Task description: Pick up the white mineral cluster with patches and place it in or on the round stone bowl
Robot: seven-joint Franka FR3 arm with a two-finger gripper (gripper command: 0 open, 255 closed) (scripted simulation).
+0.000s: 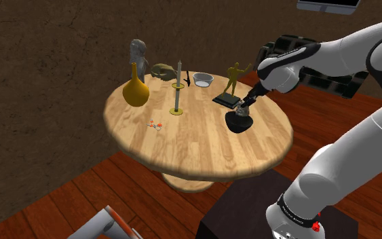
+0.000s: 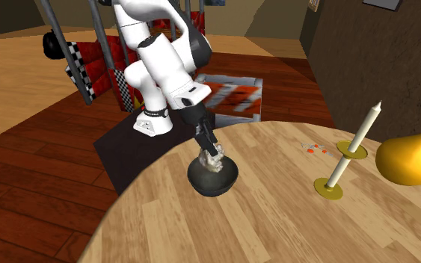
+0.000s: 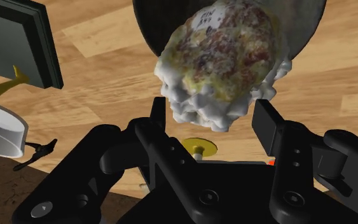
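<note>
The white mineral cluster, mottled with brown and yellowish patches and bearing a small label, hangs right over the mouth of the round dark bowl, its lower part apparently already below the rim in the second exterior view. The gripper grasps it, 1 black finger pressed to each flank of its narrower end, probably so the bulky end goes into the bowl first. The arm comes down steeply from the stand side, which keeps the hand clear of the gold figurine on its dark base just beyond. The bowl holds nothing else that I can see, so the placing looks nearly done, with only the release left. Farther across the wooden table sit a small pale bowl with nothing showing inside, a candle and a yellow gourd vase.
</note>
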